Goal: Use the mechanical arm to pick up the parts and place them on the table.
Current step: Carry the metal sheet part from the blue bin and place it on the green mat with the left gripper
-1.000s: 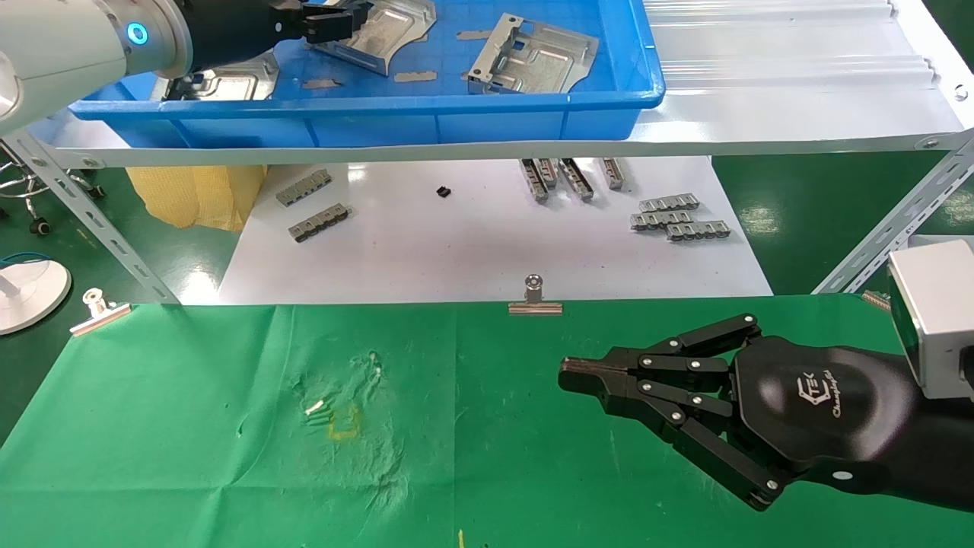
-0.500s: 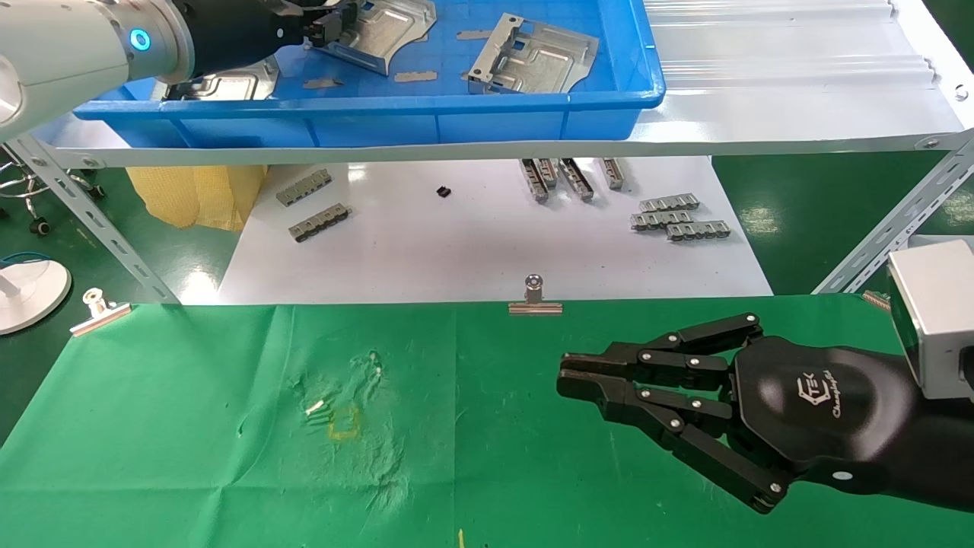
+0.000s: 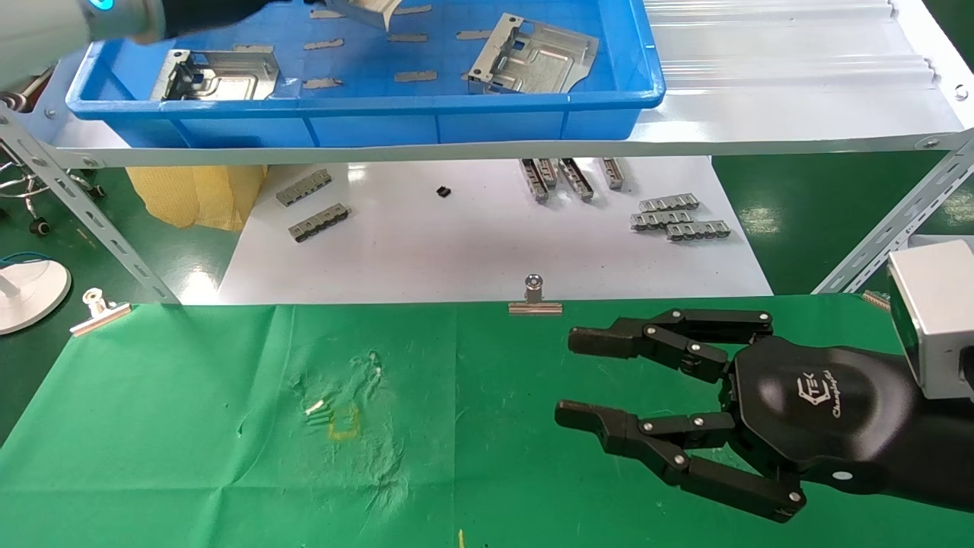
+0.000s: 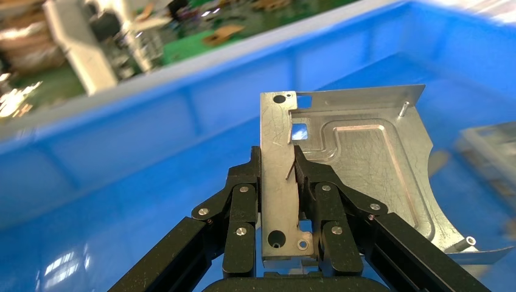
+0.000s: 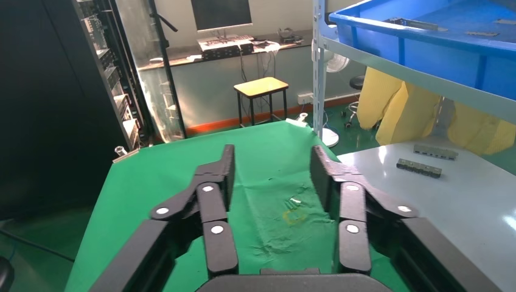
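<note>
My left gripper (image 4: 278,159) is shut on the bent edge of a silvery stamped part (image 4: 365,164) and holds it up above the floor of the blue tray (image 4: 152,182). In the head view that part (image 3: 369,9) shows only at the top edge, with the left arm passing out of view. Two more parts lie in the tray, one at the left (image 3: 217,74) and one at the right (image 3: 533,57). My right gripper (image 3: 571,378) is open and empty, hovering over the right side of the green cloth table (image 3: 228,457); it also shows in the right wrist view (image 5: 272,164).
The blue tray (image 3: 365,125) stands on a white metal shelf (image 3: 799,114) with slanted struts. Below it, a white sheet (image 3: 456,251) carries several small grey ridged strips (image 3: 677,217). Binder clips (image 3: 535,297) hold the cloth's far edge. A yellow mark (image 3: 344,426) lies left of centre.
My left gripper has lifted the part up a little, uncovering more of the left part in the tray. My right gripper's fingers have opened partway from shut.
</note>
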Robot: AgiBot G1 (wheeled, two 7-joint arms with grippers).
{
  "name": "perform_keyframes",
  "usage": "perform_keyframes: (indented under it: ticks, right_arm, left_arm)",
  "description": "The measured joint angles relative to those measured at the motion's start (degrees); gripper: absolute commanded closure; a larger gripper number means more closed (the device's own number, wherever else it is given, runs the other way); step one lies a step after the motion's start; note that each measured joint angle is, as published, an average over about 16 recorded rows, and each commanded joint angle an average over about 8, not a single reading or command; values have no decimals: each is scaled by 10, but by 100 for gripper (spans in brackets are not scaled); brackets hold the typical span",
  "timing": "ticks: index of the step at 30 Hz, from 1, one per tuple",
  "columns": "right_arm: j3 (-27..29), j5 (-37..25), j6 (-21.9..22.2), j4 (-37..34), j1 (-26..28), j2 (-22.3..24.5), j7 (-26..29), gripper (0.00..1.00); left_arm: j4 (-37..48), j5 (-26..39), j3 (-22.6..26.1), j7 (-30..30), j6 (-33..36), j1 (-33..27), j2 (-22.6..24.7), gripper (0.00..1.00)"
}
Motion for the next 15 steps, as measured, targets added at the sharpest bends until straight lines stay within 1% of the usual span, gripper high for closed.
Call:
perform_keyframes:
  ticks: [4,11,15]
  right_arm:
    - [0,0,0,0,0,0,0,0]
    - [0,0,0,0,0,0,0,0]
    - [0,0,0,0,0,0,0,0]
  left_arm:
    - [-17,-12,-7,26,83,0,-23,100]
    - [-51,-35,-16,88,263,9,-69,100]
    - [-77,-47,-15,121,345,19,-95,100]
